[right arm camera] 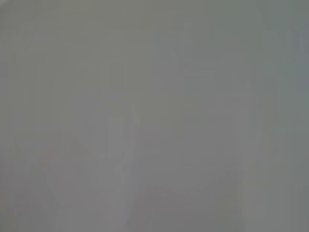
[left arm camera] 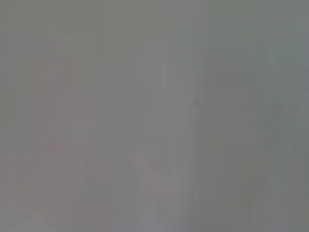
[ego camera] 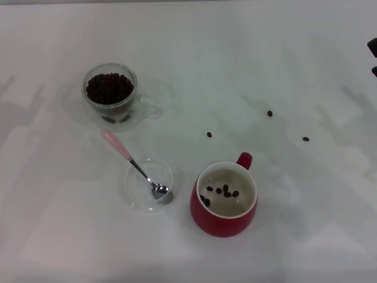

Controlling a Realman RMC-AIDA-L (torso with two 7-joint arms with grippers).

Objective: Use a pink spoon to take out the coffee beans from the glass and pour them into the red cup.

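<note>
Only the head view shows the work. The glass (ego camera: 110, 95), heaped with coffee beans (ego camera: 109, 88), stands at about ten o'clock on the white desk (ego camera: 247, 65). The pink spoon (ego camera: 134, 164) lies free between it and the red cup (ego camera: 224, 199). The spoon's bowl rests in a shallow clear dish (ego camera: 147, 184) and its handle points toward eleven o'clock. The red cup stands at five o'clock with a few beans inside. Three stray beans (ego camera: 270, 113) lie on the desk toward two o'clock. A dark piece of the right arm (ego camera: 372, 56) shows at the three o'clock edge. Both wrist views show only blank grey, but both arms' fingers are open.
</note>
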